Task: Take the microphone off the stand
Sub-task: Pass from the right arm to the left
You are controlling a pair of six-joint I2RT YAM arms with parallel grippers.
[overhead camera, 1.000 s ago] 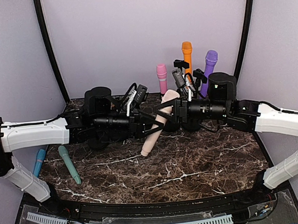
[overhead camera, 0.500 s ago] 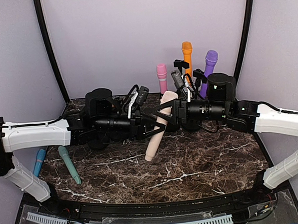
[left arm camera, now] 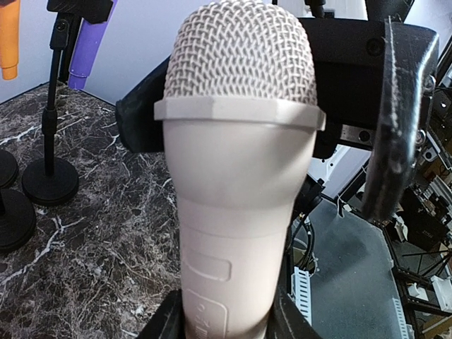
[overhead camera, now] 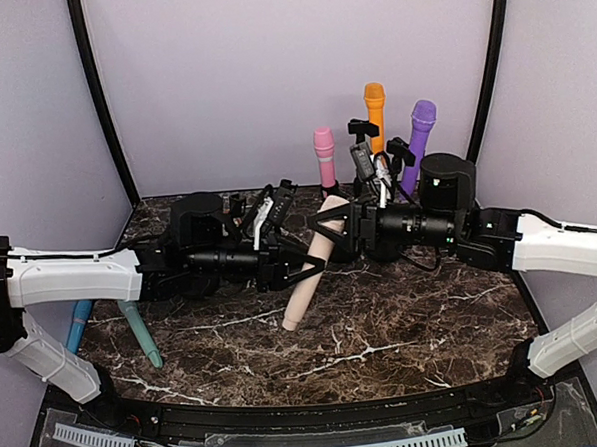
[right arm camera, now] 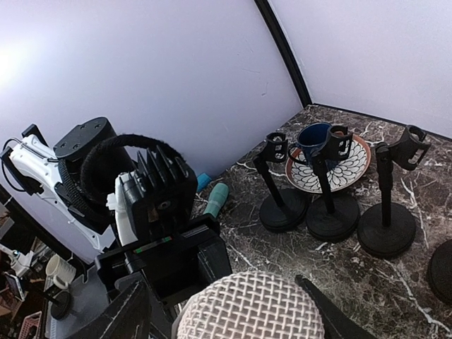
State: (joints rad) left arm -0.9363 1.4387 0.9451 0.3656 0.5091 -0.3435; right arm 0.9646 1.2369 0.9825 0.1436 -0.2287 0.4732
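A beige microphone [overhead camera: 311,263] hangs tilted above the middle of the table, mesh head up and to the right, clear of every stand. My left gripper [overhead camera: 303,268] is shut on its body; in the left wrist view the black fingers [left arm camera: 162,326] press both sides of the handle [left arm camera: 233,233]. My right gripper [overhead camera: 330,222] is open around the mesh head [right arm camera: 247,311], its fingers [right arm camera: 127,314] standing off on either side. Empty black stands [right arm camera: 282,205] stand behind.
At the back, pink [overhead camera: 324,152], orange [overhead camera: 375,109] and purple [overhead camera: 420,127] microphones sit upright in stands. A blue cup [right arm camera: 314,138] rests on a patterned plate [right arm camera: 357,166] among the empty stands. A teal microphone [overhead camera: 139,332] and a blue one [overhead camera: 78,323] lie at the left.
My left gripper has closed on the microphone's body. My right gripper's jaws have spread away from the head. The microphone's lower end has swung slightly left.
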